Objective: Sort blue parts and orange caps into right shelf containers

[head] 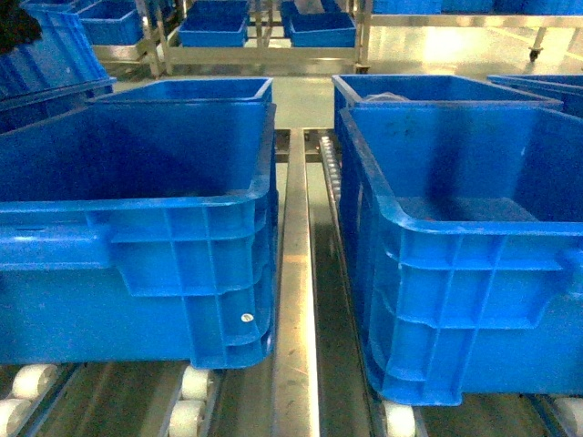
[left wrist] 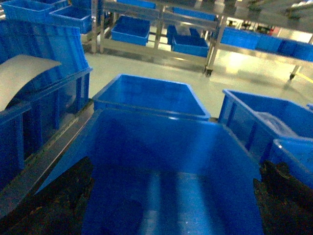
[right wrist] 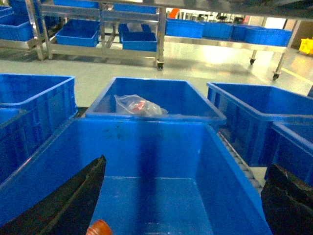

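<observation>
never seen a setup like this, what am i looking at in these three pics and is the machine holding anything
It is a wheeled robot with two arms. One picture comes from its head camera and shows two large bright-blue plastic crates, left and right, on a metal roller rack. The other two come from cameras on each wrist, looking down into a crate. The dark shapes at the edges are the left gripper and right gripper jaws, spread apart, holding nothing. A small orange object lies in the right crate; a clear plastic bag sits in the crate behind.

No readable text, label, brand or number appears on the blue crates (head: 137, 264), the shelving or the floor.
</observation>
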